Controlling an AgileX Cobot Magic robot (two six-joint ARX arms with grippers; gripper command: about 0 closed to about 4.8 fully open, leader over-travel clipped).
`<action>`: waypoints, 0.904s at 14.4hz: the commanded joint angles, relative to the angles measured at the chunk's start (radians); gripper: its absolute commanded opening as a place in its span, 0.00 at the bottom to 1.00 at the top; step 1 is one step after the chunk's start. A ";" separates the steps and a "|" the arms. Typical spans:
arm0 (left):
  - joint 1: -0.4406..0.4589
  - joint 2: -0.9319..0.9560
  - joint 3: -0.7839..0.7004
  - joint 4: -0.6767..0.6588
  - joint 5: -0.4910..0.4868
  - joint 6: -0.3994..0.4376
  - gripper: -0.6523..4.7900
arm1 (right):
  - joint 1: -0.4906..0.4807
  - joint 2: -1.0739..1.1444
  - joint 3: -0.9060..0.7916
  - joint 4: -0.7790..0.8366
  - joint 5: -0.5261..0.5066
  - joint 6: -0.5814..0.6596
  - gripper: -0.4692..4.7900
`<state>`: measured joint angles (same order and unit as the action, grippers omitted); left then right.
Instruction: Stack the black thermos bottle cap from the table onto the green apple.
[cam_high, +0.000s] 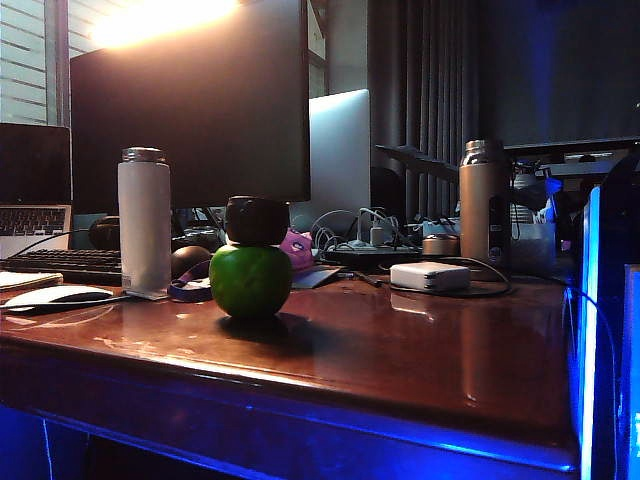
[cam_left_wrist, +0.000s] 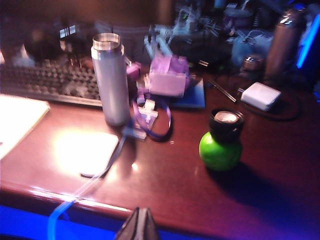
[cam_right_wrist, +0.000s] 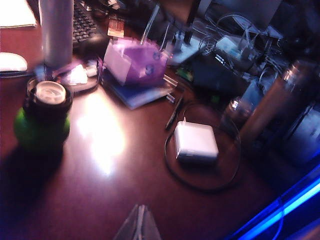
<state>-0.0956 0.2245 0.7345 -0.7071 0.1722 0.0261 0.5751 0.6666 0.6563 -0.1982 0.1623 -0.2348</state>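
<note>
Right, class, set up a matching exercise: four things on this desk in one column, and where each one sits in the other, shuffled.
Things
1. squat black thermos bottle cap
2. round glossy green apple
3. tall white metal-topped bottle
4. flat white rectangular charger block

Places
A. right of the apple, ringed by a cable
B. left of the apple, upright
C. on top of the apple
D. directly on the reddish-brown wooden table

Pairs: 1-C, 2-D, 3-B, 4-A

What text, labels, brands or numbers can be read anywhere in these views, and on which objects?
None can be read.
Keyboard keys: too small and dark.
White bottle and bronze bottle: no print shows.
White charger: plain.
Purple box: blurred.
Cap on the apple: no marking shows.
</note>
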 joint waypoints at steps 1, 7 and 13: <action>0.000 -0.001 -0.146 0.139 -0.005 -0.072 0.11 | 0.001 -0.108 -0.193 0.143 0.069 0.077 0.08; 0.000 0.000 -0.379 0.290 -0.017 -0.089 0.11 | 0.000 -0.289 -0.458 0.152 0.176 0.185 0.08; 0.000 0.000 -0.490 0.359 -0.019 -0.112 0.11 | 0.000 -0.311 -0.547 0.150 0.176 0.233 0.08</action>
<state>-0.0956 0.2241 0.2550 -0.3782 0.1543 -0.0830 0.5751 0.3553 0.1139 -0.0654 0.3359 -0.0185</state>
